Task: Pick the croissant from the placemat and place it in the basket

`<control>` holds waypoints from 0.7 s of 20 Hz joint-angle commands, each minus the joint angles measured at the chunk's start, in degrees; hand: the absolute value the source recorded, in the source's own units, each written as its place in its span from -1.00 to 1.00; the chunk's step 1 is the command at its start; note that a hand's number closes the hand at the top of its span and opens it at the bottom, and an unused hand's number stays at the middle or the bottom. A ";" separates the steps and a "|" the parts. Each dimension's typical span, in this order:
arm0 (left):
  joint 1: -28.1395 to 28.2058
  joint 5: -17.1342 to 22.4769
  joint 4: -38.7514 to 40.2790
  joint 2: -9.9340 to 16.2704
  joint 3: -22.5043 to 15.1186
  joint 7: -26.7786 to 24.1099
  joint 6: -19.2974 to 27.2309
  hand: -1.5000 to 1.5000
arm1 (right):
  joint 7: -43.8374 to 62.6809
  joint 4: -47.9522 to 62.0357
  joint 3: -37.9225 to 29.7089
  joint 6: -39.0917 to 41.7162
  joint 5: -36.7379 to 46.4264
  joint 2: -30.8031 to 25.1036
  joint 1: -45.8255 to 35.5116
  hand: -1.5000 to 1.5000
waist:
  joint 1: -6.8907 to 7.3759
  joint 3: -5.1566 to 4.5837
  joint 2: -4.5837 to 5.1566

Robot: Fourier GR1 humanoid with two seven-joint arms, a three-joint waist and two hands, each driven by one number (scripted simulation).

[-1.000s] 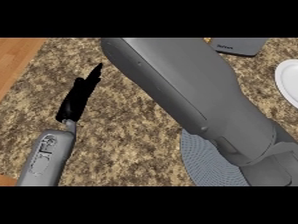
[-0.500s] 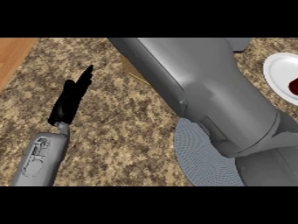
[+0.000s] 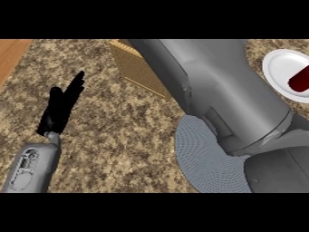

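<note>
Presently, items in the head view:

- Tabletop (image 3: 123, 136): speckled stone surface, with a wooden strip along its left side.
- Left hand (image 3: 61, 106): black, fingers straight and pointing up, holding nothing; resting at the view's left on its grey forearm.
- Right arm (image 3: 217, 95): large grey forearm crossing the view from lower right to the top centre. Its hand lies past the top edge, so whether it is open or closed on anything cannot be told.
- Basket (image 3: 138, 68): tan woven box at top centre, mostly hidden beneath the right arm.
- Croissant: not visible; whether it is on the covered part of the placemat or at the right hand cannot be told.
- Placemat: grey ribbed disc (image 3: 204, 158) at lower centre beside the arm.
- White plate (image 3: 280, 70), far right, carrying a red can (image 3: 307, 78) on its side.

Step in hand, as judged: bringing the croissant to the basket. Advice: move over the basket's middle, lower the pastry, open the fingers, and keep clear of the plate.
</note>
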 commanded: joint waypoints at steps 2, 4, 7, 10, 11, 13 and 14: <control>1.19 0.62 -2.89 1.05 0.77 2.48 -0.42 0.00 | 0.98 1.26 -1.51 -0.20 -1.37 0.35 1.03 1.00 | -1.41 0.14 -0.33; 0.25 -0.85 1.02 0.07 0.68 -1.13 1.41 0.00 | -0.52 0.21 -1.24 -0.55 -2.72 0.35 2.86 1.00 | -1.63 0.09 -0.13; 0.38 -0.62 0.35 0.14 0.36 -0.22 0.72 0.00 | -1.34 -0.77 0.21 -3.74 -2.99 0.35 5.91 1.00 | -1.24 0.10 -0.14; 2.65 0.57 -2.06 0.86 0.74 -0.12 -0.66 0.00 | -3.34 0.78 0.02 -4.78 -2.54 0.35 8.26 1.00 | -1.14 0.12 -0.16; 2.46 -0.15 -3.40 -0.02 0.36 1.65 0.87 0.00 | -4.74 2.32 -1.24 -4.90 -2.06 0.35 8.75 1.00 | -2.15 0.19 -0.27; 3.50 -0.71 -1.68 -1.22 -0.65 -0.64 1.06 0.00 | -4.36 0.63 -0.22 -5.45 -2.80 0.35 10.44 1.00 | -1.86 0.15 -0.25; 2.57 -0.39 -3.11 0.12 0.33 0.89 0.83 0.00 | -4.94 0.29 -0.06 -7.52 -3.40 0.35 13.73 1.00 | -1.64 0.17 -0.29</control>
